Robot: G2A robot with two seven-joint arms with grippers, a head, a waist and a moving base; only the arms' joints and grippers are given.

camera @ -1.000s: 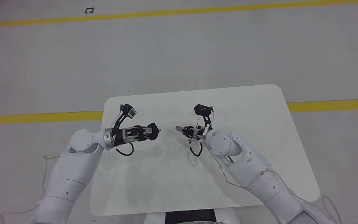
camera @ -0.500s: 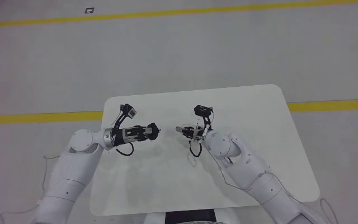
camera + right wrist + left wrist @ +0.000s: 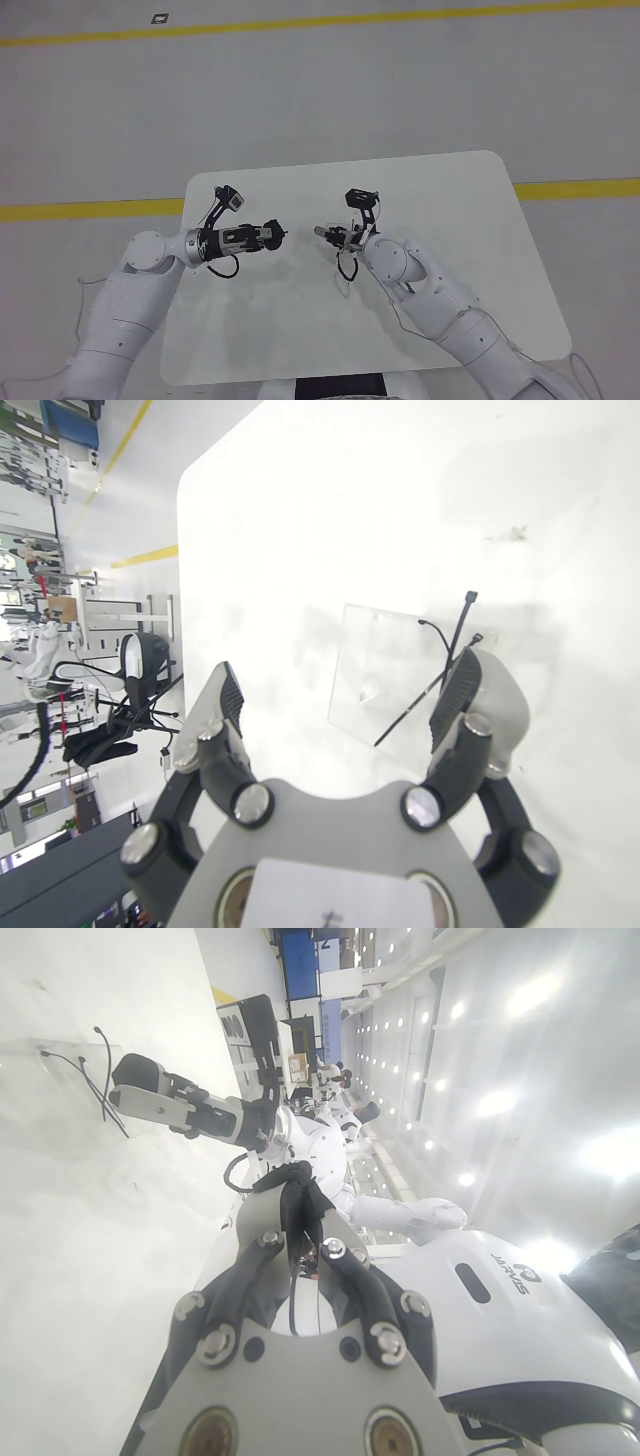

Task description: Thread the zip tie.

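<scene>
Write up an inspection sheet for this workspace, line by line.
Surface: white table, rounded corners, faint smudges.
Job's things: black zip ties lie crossed on a clear sheet on the table; a bulky, crumpled black thing is in the left gripper.
Clutter: small scrap on the table.
Grippers: left gripper shut on the black thing; right gripper open at the clear sheet, beside the ties.
Cables: black cable loop at the right wrist.
Surroundings: grey floor with yellow lines.
</scene>
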